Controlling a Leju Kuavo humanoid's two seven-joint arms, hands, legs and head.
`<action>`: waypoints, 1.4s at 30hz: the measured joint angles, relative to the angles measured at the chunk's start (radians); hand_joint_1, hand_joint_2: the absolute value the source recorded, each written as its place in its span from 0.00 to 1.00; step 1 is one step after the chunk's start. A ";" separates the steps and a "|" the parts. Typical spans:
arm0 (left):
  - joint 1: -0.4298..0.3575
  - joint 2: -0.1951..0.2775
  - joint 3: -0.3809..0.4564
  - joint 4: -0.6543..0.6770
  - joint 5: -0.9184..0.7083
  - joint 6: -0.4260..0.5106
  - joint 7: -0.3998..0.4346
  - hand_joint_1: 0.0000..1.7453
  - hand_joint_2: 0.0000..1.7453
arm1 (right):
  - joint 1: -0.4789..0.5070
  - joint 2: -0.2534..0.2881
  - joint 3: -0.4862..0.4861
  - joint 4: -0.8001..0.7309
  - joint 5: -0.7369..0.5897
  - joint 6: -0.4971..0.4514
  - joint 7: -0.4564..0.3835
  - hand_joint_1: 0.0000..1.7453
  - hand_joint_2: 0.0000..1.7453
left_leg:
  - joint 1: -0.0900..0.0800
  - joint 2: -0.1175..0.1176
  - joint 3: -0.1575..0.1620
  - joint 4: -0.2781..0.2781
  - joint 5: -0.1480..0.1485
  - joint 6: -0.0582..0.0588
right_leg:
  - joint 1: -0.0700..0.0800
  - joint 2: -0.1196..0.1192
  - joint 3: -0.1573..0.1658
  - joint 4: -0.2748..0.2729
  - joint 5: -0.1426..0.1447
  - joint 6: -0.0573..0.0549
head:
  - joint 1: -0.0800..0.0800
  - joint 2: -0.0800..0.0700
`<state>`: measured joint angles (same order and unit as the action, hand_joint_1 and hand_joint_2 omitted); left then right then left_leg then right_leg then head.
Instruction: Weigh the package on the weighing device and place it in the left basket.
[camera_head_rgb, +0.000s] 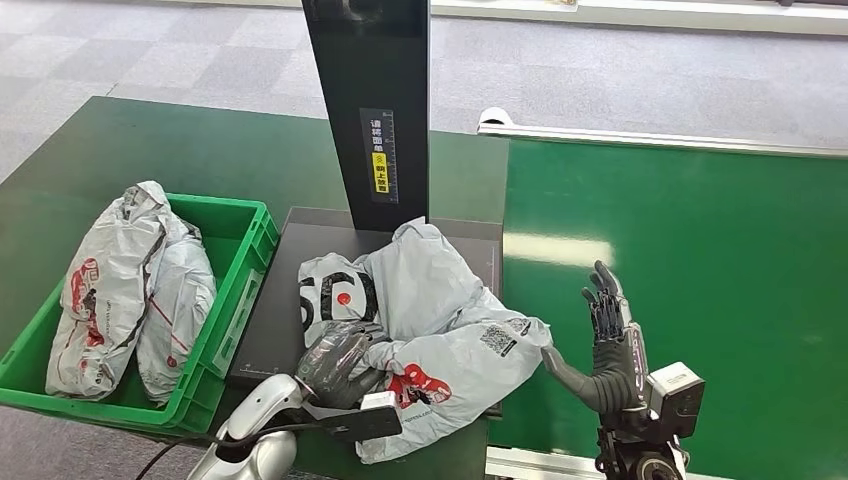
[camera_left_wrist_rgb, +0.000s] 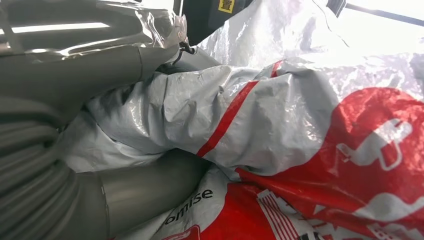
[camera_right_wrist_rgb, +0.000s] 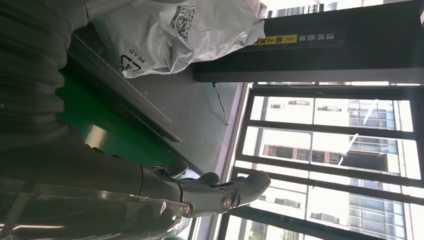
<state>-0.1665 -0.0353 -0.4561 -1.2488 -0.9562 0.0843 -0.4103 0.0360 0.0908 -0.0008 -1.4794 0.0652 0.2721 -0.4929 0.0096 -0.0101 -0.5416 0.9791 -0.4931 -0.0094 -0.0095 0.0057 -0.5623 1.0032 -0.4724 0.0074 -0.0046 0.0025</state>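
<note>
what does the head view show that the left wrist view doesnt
Head view alone: the green basket with grey packages in it, the dark weighing platform with its black post, the green belt, and the right hand raised with fingers apart, holding nothing.

Left wrist view alone: close detail of the red print and crumpled plastic, with a thick grey thumb pressed under a fold.

Both: the grey package on the scale, and the left hand gripping it.

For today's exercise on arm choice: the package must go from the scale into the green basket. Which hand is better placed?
Left. The left hand already grips the package and is nearer the green basket; the right hand hangs open, apart.
</note>
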 joint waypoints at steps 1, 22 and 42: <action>0.005 -0.001 0.006 -0.008 0.009 0.033 -0.011 1.00 1.00 | 0.000 0.000 0.000 0.000 0.000 0.000 0.000 0.00 1.00 | 0.000 0.000 0.000 0.000 0.000 0.000 | 0.000 0.000 0.000 0.000 0.000 0.000 | 0.000 0.000; 0.095 -0.055 0.189 -0.330 0.298 0.515 -0.266 1.00 1.00 | -0.002 -0.004 0.000 0.000 -0.031 -0.013 0.003 0.00 1.00 | 0.000 0.000 -0.002 0.000 0.000 0.000 | 0.000 0.000 -0.001 0.000 0.000 0.000 | 0.000 0.000; 0.124 -0.145 0.466 -0.659 0.246 0.616 -0.287 1.00 1.00 | -0.001 -0.011 0.015 0.000 -0.057 -0.054 0.002 0.00 1.00 | 0.000 0.001 -0.002 0.000 0.000 0.000 | 0.000 0.001 -0.002 0.000 0.000 0.000 | 0.000 0.000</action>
<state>-0.0430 -0.1799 0.0096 -1.9078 -0.7099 0.7000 -0.6977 0.0349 0.0801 0.0142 -1.4794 0.0083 0.2186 -0.4906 0.0097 -0.0094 -0.5439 0.9790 -0.4932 -0.0095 -0.0093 0.0068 -0.5648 1.0033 -0.4725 0.0074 -0.0047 0.0026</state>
